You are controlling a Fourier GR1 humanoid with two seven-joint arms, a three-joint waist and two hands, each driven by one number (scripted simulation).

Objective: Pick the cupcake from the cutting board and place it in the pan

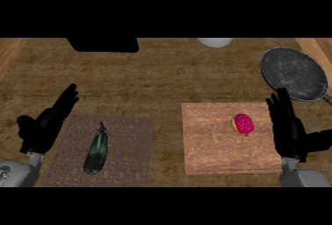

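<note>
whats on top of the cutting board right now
Only the cupcake with pink frosting lies on the cutting board, toward its right side. The right hand covers the board's right edge, so that strip cannot be seen.

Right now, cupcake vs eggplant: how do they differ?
The cupcake is small, rounded and bright pink-red; the eggplant is long, slim and dark green-black. The cupcake lies on the wooden cutting board at the right, next to the open right hand; the eggplant lies on the woven mat at the left. Neither is held.
</note>
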